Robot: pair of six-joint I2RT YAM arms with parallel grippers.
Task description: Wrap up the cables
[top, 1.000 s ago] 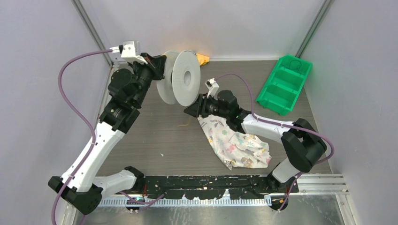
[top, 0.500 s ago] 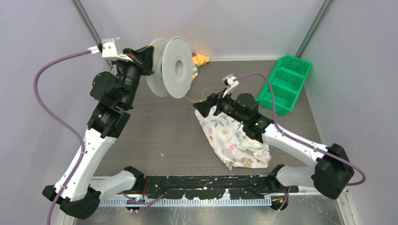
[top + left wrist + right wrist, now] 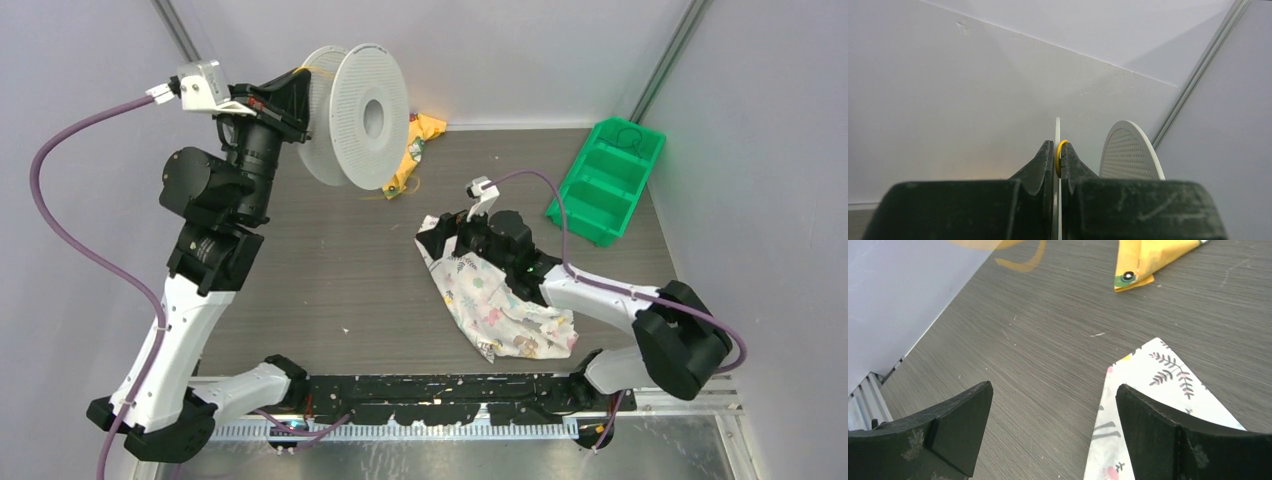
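My left gripper (image 3: pixel 297 100) is raised high at the back left and is shut on the rim of a white spool (image 3: pixel 358 112). In the left wrist view its fingers (image 3: pixel 1045 160) clamp the thin white rim, with a bit of the yellow cable (image 3: pixel 1062 148) pinched beside it; the spool's other perforated rim (image 3: pixel 1130 152) shows to the right. A thin yellow strand hangs under the spool. My right gripper (image 3: pixel 432 236) is open and empty, low over the table at the corner of a patterned cloth (image 3: pixel 505 305). A blurred yellow loop of cable (image 3: pixel 1020 262) lies ahead of it.
A yellow packet (image 3: pixel 413 148) lies by the back wall, also in the right wrist view (image 3: pixel 1143 257). A green compartment bin (image 3: pixel 605 180) stands at the back right. The patterned cloth (image 3: pixel 1160 382) lies under my right finger. Walls close in on the left, right and back.
My left arm has lifted the spool up and toward the back left. My right gripper has drawn away from the spool and now sits at the cloth's corner.
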